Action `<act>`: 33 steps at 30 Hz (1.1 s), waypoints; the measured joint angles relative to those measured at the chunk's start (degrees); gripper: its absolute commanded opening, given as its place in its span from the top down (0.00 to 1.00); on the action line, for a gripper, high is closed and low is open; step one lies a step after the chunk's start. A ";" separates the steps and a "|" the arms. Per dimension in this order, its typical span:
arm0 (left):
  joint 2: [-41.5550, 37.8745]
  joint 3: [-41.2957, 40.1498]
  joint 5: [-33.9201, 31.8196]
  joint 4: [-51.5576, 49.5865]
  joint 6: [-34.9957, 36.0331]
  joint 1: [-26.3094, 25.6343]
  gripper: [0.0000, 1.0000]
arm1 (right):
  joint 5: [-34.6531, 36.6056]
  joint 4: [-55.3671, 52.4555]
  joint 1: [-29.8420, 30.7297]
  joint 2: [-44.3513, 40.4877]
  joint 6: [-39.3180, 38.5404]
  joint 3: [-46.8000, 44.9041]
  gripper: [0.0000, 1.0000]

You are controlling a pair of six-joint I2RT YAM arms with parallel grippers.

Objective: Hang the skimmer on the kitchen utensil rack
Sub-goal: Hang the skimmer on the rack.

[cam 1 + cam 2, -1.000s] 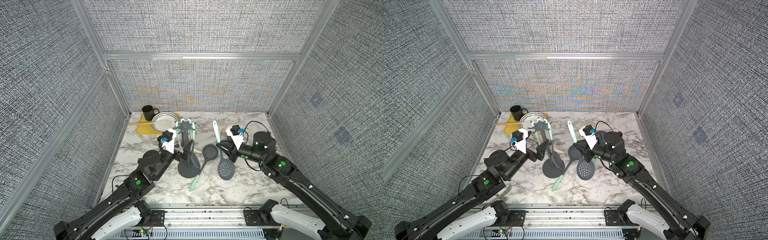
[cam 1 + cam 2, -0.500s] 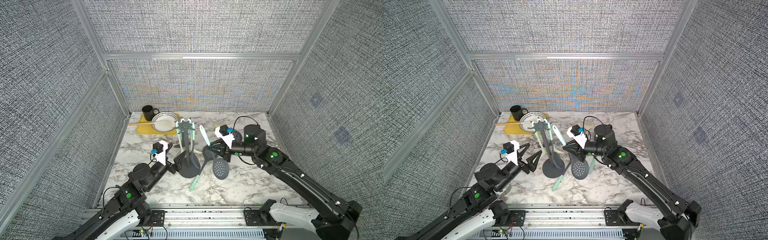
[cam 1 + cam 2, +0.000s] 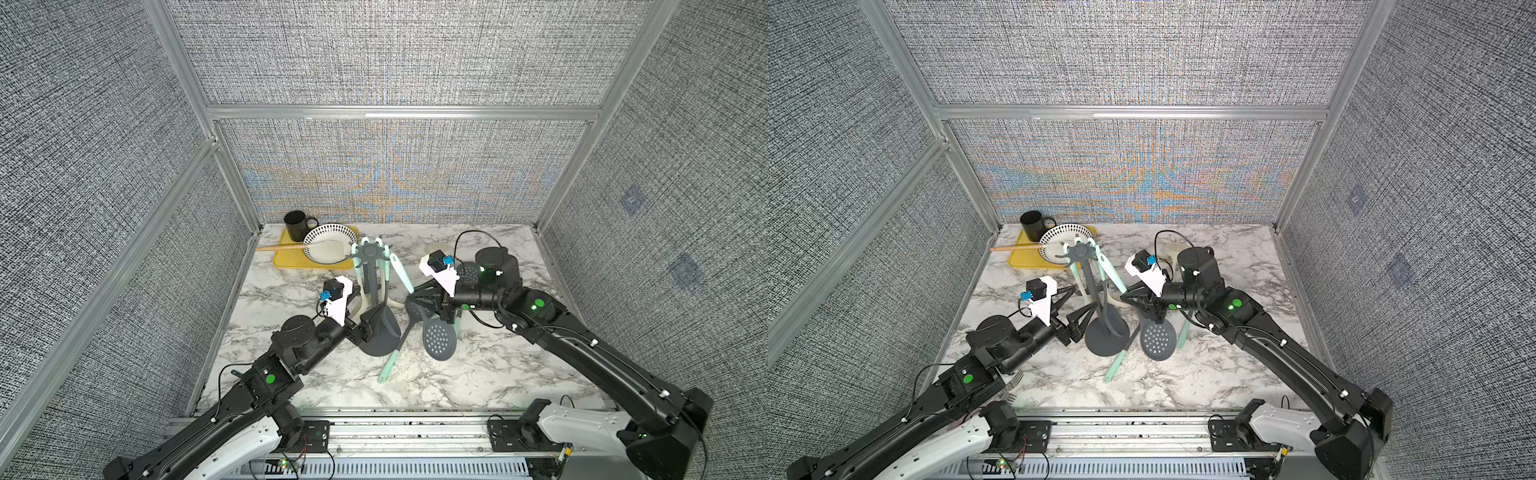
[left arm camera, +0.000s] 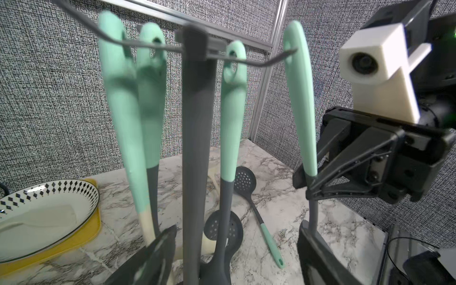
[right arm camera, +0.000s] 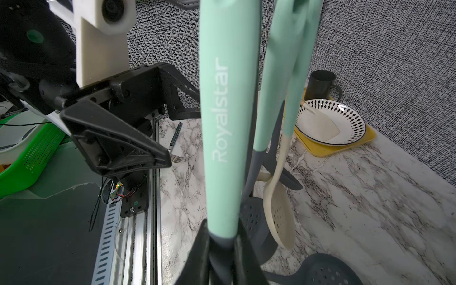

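The kitchen utensil rack (image 3: 369, 252) stands upright on the marble table (image 3: 490, 374), left of centre, with three mint-handled utensils (image 4: 232, 118) hanging from its crown. The right gripper (image 3: 419, 300) is clamped on the skimmer (image 3: 439, 341) where the mint handle meets the grey neck, just right of the rack. The skimmer is tilted: its perforated head points toward the near side, and its handle end leans up and left to the crown. In the left wrist view a hook tip (image 4: 291, 52) meets the handle's top end; whether it passes through the hanging hole cannot be determined. The left gripper (image 4: 238, 228) sits high at the rack's near-left side, jaws spread wide, one finger on each side of the pole. A slotted spoon (image 3: 390, 363) lies flat on the table between the rack base and the held skimmer. A black mug (image 3: 297, 224), a patterned bowl (image 3: 316, 232) and a yellow mat (image 3: 286, 259) occupy the far-left corner.
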 measured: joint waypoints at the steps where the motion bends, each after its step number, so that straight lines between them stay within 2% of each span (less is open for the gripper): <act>1: 0.07 0.02 0.07 0.07 0.00 0.00 0.20 | 0.00 -0.20 0.09 0.28 0.00 0.28 1.00; 14: 0.57 0.09 0.46 0.61 -0.02 0.00 0.20 | 2.05 -0.28 1.97 2.86 -0.15 0.87 1.00; 20: 0.96 0.61 0.72 0.28 0.02 0.00 0.15 | 2.91 3.69 3.02 4.90 1.62 -0.17 1.00; 23: 0.04 0.61 -0.24 0.11 0.13 0.00 0.13 | 3.15 4.35 3.13 5.18 2.25 -0.17 0.82; 27: -1.57 0.50 -1.46 -0.61 0.66 0.00 0.07 | 4.26 3.41 3.02 3.78 3.67 -0.17 0.39; 30: -2.69 0.46 -1.60 -2.25 2.08 0.04 0.05 | 4.46 3.41 2.97 1.25 3.78 -0.39 0.24; 33: -4.57 0.35 -1.55 -4.72 3.17 0.04 0.05 | 5.68 3.87 3.02 -3.26 4.57 -2.78 0.23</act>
